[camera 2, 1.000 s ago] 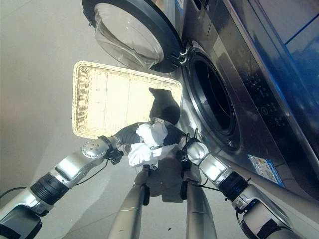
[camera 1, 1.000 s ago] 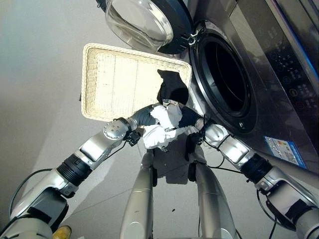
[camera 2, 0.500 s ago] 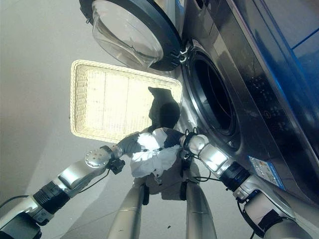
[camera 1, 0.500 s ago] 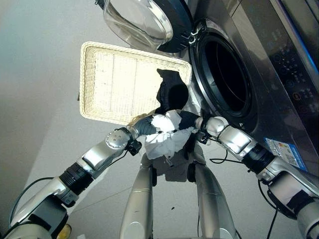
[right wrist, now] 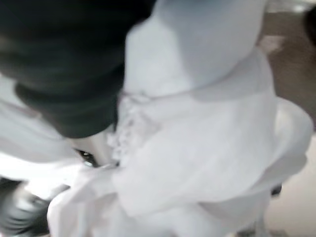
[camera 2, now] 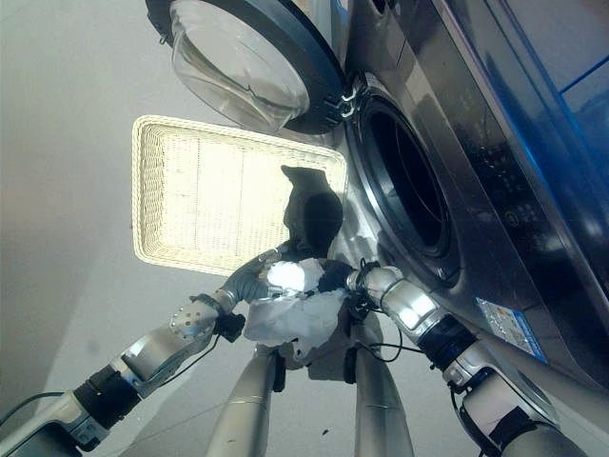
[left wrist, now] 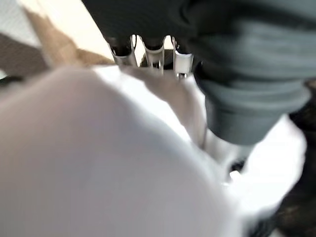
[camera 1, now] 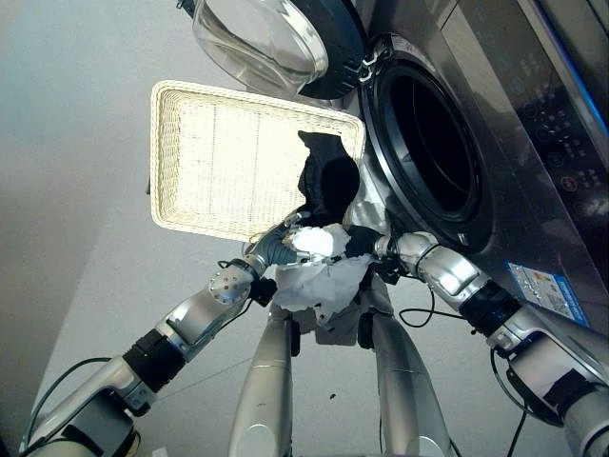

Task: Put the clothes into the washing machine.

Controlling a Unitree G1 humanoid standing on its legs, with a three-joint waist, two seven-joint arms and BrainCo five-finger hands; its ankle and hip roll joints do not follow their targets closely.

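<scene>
Big silver washing machine at the right, with its round door swung wide open and the dark drum hole showing. Beside it on the grey floor, a pale woven basket, with a dark bit of cloth draped over the corner nearest the machine. Just below that corner, held up off the floor between both hands (still outside the drum): a bunched white garment. Left hand pressed into the cloth from the left, fingers buried behind it, so cannot tell how far curled. Right hand against the other side, wrapped in white folds, fingers hidden too, so cannot tell.
</scene>
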